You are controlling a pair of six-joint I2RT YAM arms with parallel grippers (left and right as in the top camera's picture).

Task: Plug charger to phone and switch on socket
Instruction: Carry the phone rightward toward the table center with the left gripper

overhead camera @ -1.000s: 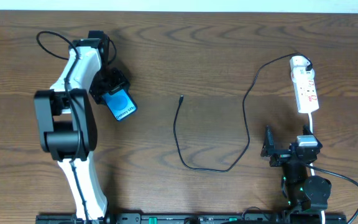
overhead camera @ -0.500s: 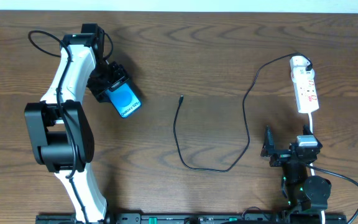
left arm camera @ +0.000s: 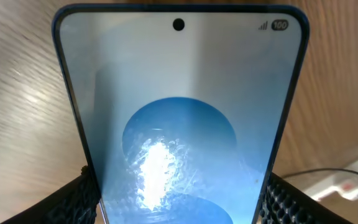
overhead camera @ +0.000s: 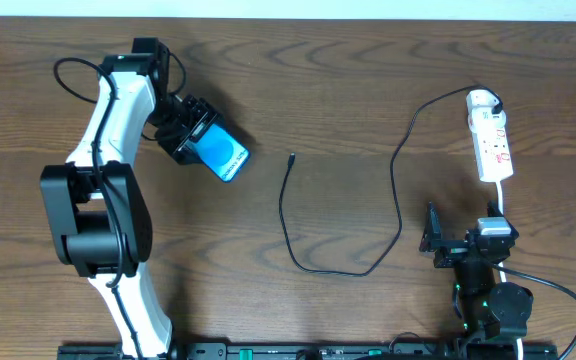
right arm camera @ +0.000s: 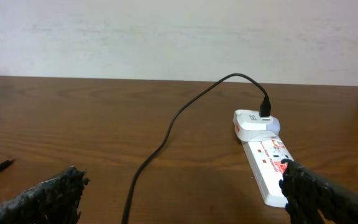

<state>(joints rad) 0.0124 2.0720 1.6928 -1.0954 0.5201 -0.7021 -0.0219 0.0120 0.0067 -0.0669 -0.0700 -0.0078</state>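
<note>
2 arms at a brown wooden table (overhead camera: 368, 90). Clamping the phone (overhead camera: 222, 156) around its middle in the left gripper (overhead camera: 188, 133), with mesh-textured fingers (left arm camera: 79, 199) pressing on both long edges. Holding it at the left-centre of the table, screen facing up and the free end angling toward the lower right in the overhead view. Showing a bright blue screen with a darker blue circle, a punch-hole camera at the top edge, and signal bars beside a battery badge reading "100" (left arm camera: 280, 25) in the top right corner. Carrying a line of white writing in the overhead view, too small for reading.

Holding the right gripper (right arm camera: 182, 186) spread wide and empty near the front right edge, facing the socket (overhead camera: 490, 140). Lying near the far right edge as a white strip, bearing red marks and small print too blurred for reading. Taking the charger (overhead camera: 399, 222) in at its rounded far end. Trailing from there in 1 long black curve across the wood and ending with the plug tip (overhead camera: 291, 157) lying free at the centre, to the right of the phone and apart from it.
</note>
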